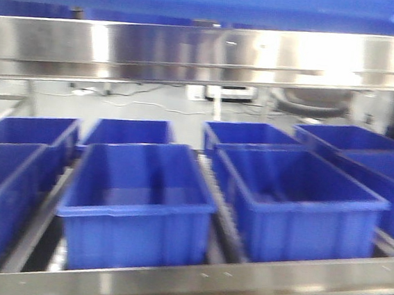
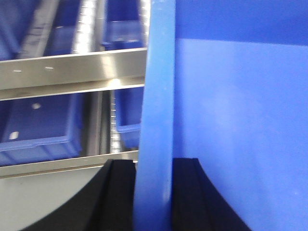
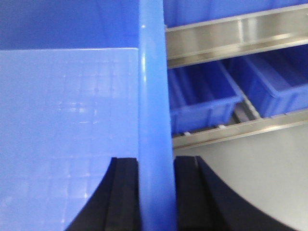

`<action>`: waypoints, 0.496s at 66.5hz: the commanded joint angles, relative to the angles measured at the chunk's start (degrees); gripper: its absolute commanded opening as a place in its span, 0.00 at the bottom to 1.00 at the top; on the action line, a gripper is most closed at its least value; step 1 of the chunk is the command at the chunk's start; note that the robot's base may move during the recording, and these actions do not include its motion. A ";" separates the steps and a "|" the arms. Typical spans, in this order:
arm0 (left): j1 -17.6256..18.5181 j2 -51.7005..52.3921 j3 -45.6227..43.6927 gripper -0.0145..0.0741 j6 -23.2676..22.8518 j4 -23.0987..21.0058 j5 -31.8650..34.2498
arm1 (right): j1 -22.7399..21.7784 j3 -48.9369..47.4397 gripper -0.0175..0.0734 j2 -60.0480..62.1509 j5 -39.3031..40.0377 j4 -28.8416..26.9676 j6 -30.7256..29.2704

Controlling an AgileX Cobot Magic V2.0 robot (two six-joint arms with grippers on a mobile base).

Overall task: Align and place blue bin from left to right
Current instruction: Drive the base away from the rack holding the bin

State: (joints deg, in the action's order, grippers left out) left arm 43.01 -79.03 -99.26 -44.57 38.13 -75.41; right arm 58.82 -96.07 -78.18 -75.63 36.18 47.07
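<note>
The left tool point(image 2: 153, 192) grips the bin's point(image 2: 240, 120) left wall, the right tool point(image 3: 155, 192) its right wall. On the shelf point(image 1: 170, 276) beyond sit other bins point(image 1: 135, 211).

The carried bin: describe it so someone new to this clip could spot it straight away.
Start at the steel shelf rack lined with blue bins. The carried bin is off it, close up in both wrist views, one side wall pinched by the left gripper and another by the right gripper. Unlike those, it rests on no rail.
</note>
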 commanded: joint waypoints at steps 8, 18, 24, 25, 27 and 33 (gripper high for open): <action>1.73 0.03 -1.02 0.04 -0.40 -2.74 5.45 | 1.44 -0.47 0.01 0.04 5.82 -1.67 -0.25; 1.73 0.03 -1.02 0.04 -0.40 -2.74 5.45 | 1.44 -0.47 0.01 0.04 5.82 -1.67 -0.25; 1.73 0.03 -1.02 0.04 -0.40 -2.74 5.45 | 1.44 -0.47 0.01 0.04 5.82 -1.67 -0.25; 1.73 0.03 -1.02 0.04 -0.40 -2.74 5.45 | 1.44 -0.47 0.01 0.04 5.82 -1.67 -0.25; 1.73 0.03 -1.02 0.04 -0.40 -2.74 5.45 | 1.44 -0.47 0.01 0.04 5.82 -1.67 -0.25; 1.73 0.03 -1.02 0.04 -0.40 -2.74 5.45 | 1.44 -0.47 0.01 0.04 5.82 -1.67 -0.25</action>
State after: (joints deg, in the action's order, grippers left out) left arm 43.01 -79.03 -99.26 -44.57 38.13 -75.41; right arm 58.82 -96.07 -78.18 -75.63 36.18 47.07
